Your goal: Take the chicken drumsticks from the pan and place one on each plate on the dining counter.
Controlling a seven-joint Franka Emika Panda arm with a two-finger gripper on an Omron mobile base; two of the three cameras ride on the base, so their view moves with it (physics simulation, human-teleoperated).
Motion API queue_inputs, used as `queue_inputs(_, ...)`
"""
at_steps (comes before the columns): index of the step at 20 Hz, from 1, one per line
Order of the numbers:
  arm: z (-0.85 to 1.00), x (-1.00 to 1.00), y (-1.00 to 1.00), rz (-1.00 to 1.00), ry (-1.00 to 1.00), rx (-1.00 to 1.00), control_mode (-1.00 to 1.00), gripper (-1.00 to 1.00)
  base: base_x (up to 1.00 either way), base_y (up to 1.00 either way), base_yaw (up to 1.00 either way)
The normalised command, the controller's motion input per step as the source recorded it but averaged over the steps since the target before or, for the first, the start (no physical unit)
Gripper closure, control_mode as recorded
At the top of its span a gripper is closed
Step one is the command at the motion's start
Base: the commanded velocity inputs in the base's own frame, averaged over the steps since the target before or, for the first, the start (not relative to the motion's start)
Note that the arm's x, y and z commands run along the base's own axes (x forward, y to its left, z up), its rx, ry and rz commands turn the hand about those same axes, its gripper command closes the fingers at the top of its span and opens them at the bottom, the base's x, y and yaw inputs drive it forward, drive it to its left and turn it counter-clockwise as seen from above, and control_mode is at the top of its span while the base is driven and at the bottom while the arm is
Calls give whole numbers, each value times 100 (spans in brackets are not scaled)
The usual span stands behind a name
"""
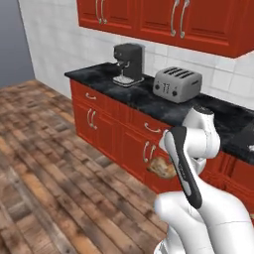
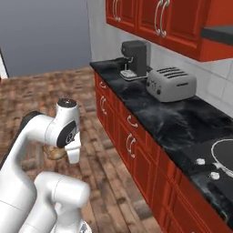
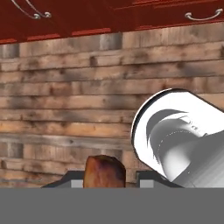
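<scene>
Clearly the gripper (image 3: 105,183) is clenched on a chicken drumstick (image 3: 104,172); in the hand view the brown, glossy lump sits between the two dark finger tips, the left pad (image 3: 72,180) close against it and a clear gap before the right one, and its visible length sticks out across the line the hand points. From the left base view the same drumstick (image 1: 161,168) hangs low in front of the red cabinet drawers (image 1: 106,121), tucked against the white arm; the right base view shows it as a tan shape (image 2: 55,152) just under the wrist, over the wooden floor (image 2: 50,91). So the piece lies directly ahead of the hand, not off to a side, and its long axis runs across the fingers; judging by that, the coming move turns on carrying it level and setting it down flat. On the black-topped counter (image 1: 139,94) stand a coffee machine (image 1: 128,63) and a toaster (image 1: 177,84), well apart from the held piece; which way the plates lie from here I cannot tell.
</scene>
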Motion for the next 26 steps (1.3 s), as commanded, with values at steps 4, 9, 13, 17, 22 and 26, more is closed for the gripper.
queue_inputs(4, 0, 0, 0, 0, 0, 0, 100, 100, 16, 51, 67)
queue_inputs(9, 0, 0, 0, 0, 0, 0, 100, 100, 65, 48, 39)
queue_inputs(13, 0, 0, 0, 0, 0, 0, 100, 100, 99, 58, 10)
queue_inputs(17, 0, 0, 0, 0, 0, 0, 100, 100, 100, 51, 9)
queue_inputs(22, 0, 0, 0, 0, 0, 0, 100, 100, 100, 46, 13)
queue_inputs(26, 0, 0, 0, 0, 0, 0, 100, 100, 93, 38, 30)
